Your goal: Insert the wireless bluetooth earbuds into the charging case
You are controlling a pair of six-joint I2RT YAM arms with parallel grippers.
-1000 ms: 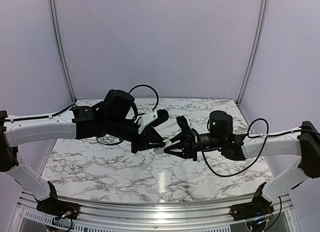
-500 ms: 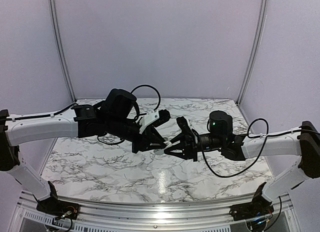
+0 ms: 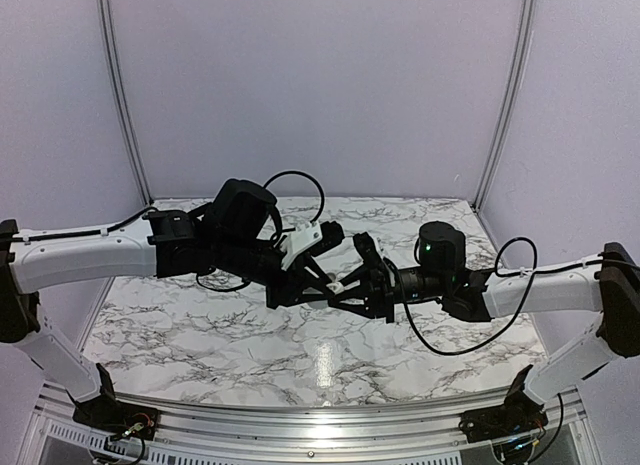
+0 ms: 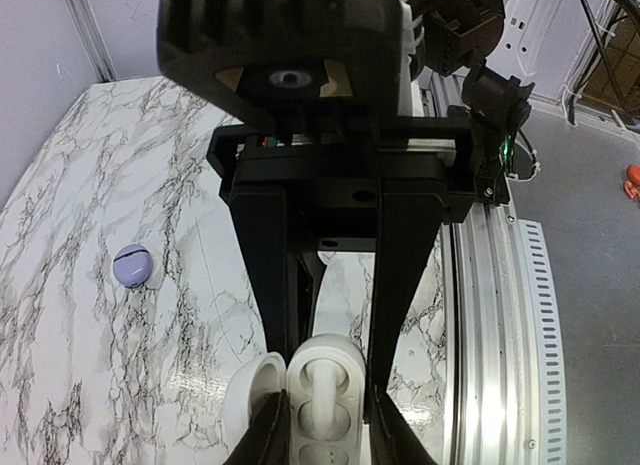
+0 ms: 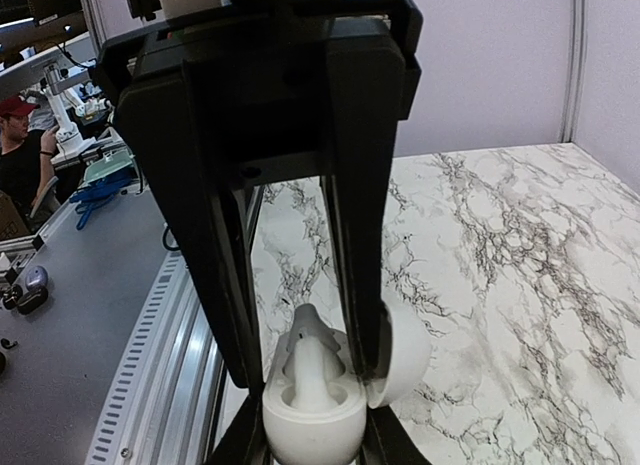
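Observation:
My two grippers meet tip to tip in mid-air above the table's middle. My right gripper [image 3: 336, 289] [image 5: 312, 447] is shut on the body of a white charging case [image 5: 312, 430] [image 4: 325, 357], whose lid [image 5: 405, 355] [image 4: 258, 390] hangs open to one side. A whitish earbud [image 5: 310, 350] [image 4: 326, 400] stands in the case, its head sticking out of a cavity. My left gripper [image 3: 324, 286] [image 4: 327, 415] faces the open case. Its fingers [image 5: 235, 285] straddle the case rim, about a case-width apart, with a gap beside the earbud.
A lilac rounded object with a dark seam [image 4: 133, 266] lies on the marble table [image 3: 200, 325], far to the side in the left wrist view. Purple walls enclose the back and sides. The metal rail [image 3: 300, 425] with the arm bases runs along the near edge.
My left gripper has opened a little, and its fingers now overlap the case. The right arm has hardly moved.

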